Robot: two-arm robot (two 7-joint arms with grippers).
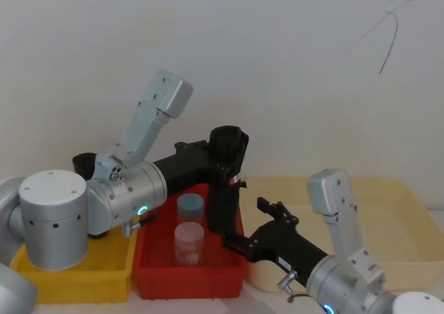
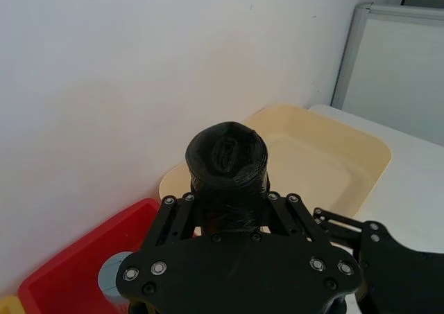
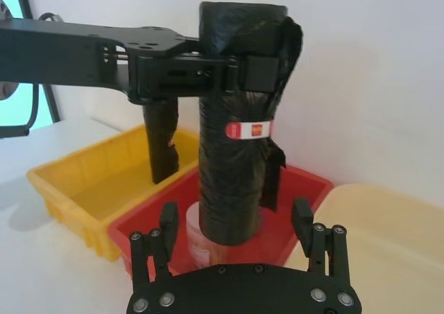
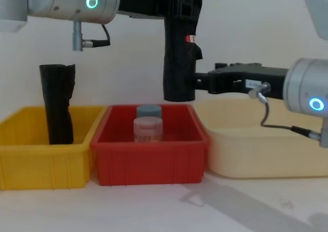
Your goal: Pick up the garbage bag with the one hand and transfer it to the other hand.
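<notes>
I am gripping the bag (image 4: 178, 68) steady, top centre, in my left claw (image 4: 180, 9) while squaring my open right claw (image 4: 199, 83) below.

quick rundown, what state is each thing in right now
garbage bag: upright, held in the air above the red bin
left hand: shut on the garbage bag near its top
right hand: open, at the bag's lower part, not closed on it
rumpled roll: standing in the yellow bin
front jar: upright, lid on
back jar: upright, lid on
</notes>
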